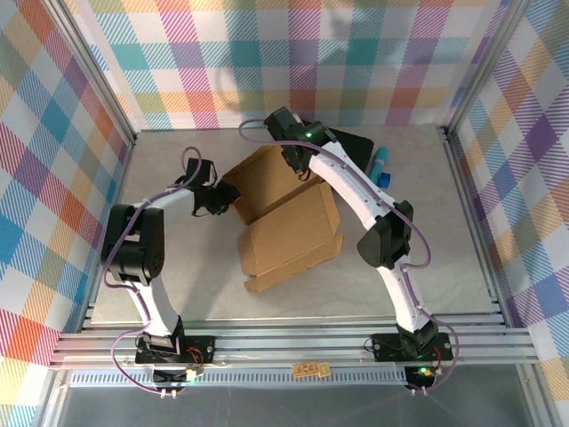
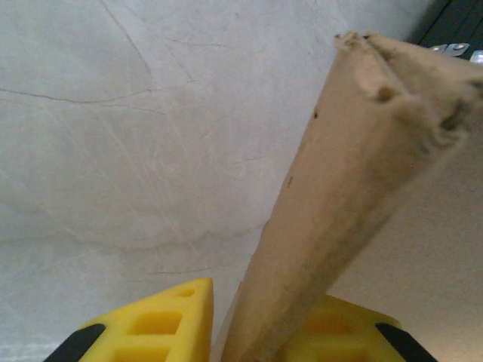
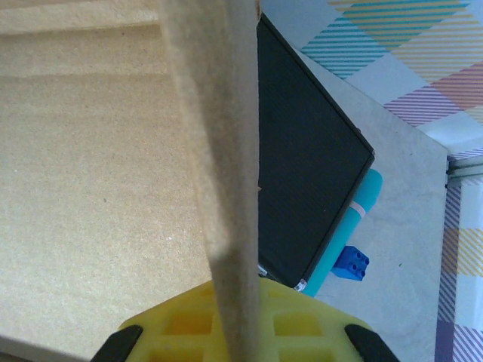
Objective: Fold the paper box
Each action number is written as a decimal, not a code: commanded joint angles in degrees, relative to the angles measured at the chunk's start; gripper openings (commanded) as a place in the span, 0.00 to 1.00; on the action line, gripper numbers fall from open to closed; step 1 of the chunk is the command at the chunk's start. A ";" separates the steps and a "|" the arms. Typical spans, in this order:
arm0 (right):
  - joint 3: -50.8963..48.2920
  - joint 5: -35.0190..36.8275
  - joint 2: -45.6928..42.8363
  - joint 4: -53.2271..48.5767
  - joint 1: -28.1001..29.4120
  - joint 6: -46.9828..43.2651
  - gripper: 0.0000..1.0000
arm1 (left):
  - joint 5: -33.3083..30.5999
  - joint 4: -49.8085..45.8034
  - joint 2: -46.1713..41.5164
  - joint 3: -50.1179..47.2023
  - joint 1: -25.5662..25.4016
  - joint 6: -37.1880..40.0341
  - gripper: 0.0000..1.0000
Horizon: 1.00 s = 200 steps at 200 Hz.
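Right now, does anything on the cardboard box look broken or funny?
Yes. The paper box has one flap corner that looks crushed and frayed, with small dents, seen in the left wrist view. Its edge is ragged instead of crisp.

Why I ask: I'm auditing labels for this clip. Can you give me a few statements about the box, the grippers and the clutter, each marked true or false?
1. Cardboard of the box stands between the fingers of the left gripper. True.
2. The right gripper is open and clear of the box. False: it is shut on an edge of the box.
3. A black case lies beyond the box. True.
4. The box lies flat as an unfolded sheet. False: it is partly folded, with panels raised.
5. The teal tube lies on top of the box. False: it lies on the table, along the case's far side.
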 commanded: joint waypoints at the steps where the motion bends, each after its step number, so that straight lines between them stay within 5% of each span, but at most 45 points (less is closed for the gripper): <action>1: 1.84 -0.60 0.33 -2.61 -0.32 0.87 0.00 | -0.19 1.93 0.90 -0.43 -1.55 0.73 0.24; 94: 1.94 -3.42 0.92 -3.66 -0.90 1.95 0.00 | -0.01 3.26 4.75 0.95 -3.28 0.10 0.26; 200: 2.56 -2.89 0.90 -3.47 -0.92 2.66 0.00 | -6.98 -6.41 6.08 3.04 -5.83 2.97 0.08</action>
